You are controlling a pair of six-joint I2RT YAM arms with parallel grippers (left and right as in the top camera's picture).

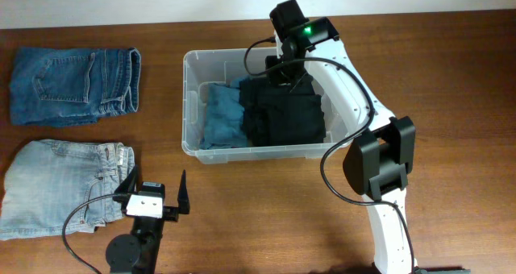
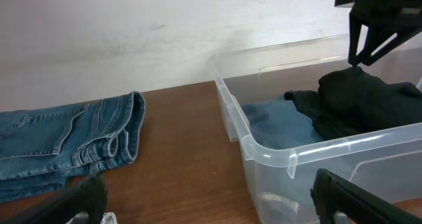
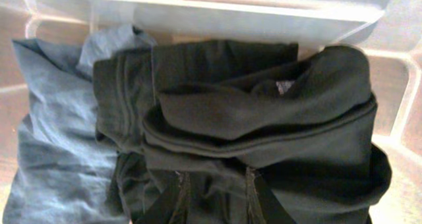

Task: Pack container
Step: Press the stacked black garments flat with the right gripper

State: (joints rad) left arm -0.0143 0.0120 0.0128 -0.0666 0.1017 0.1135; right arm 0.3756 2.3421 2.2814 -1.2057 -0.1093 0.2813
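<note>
Left tool (image 1: 157, 193) gapes wide, light jeans (image 1: 60, 181) just to its left, container (image 1: 191, 113) ahead-right of it, long axis crosswise; right tool (image 1: 284, 71) hangs slightly open and empty over black trousers (image 1: 282, 113) inside.

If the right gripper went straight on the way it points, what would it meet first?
Probably the black folded garment in the clear plastic rectangular container; the right gripper, slightly open, points down onto it.
</note>
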